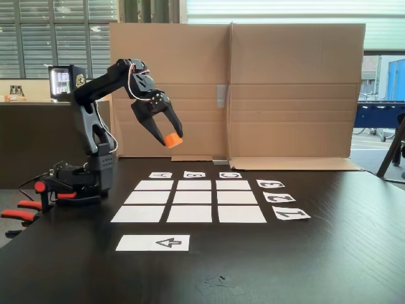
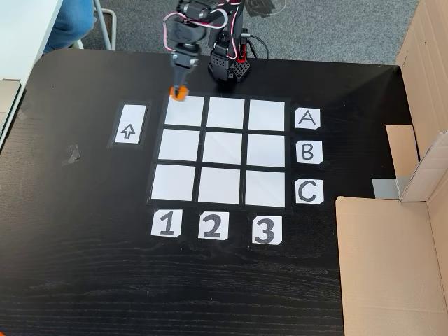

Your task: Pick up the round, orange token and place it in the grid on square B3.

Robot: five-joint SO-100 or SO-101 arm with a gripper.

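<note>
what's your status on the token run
Gripper shut on the token, held aloft near the A1 corner. Square B3 bare. Nothing in the way.

Daylight comes through the windows (image 1: 57, 38) behind the gripper (image 1: 166, 134), leaving the dark counter (image 1: 329, 253) below it softly lit with a faint sheen. Both fixed views are slightly soft (no strong shadows anywhere).

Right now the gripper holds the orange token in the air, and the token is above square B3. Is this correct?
Not quite. The gripper does hold the token in the air, but in the fixed view from above it hangs over the grid corner at row A, column 1, not B3.
</note>
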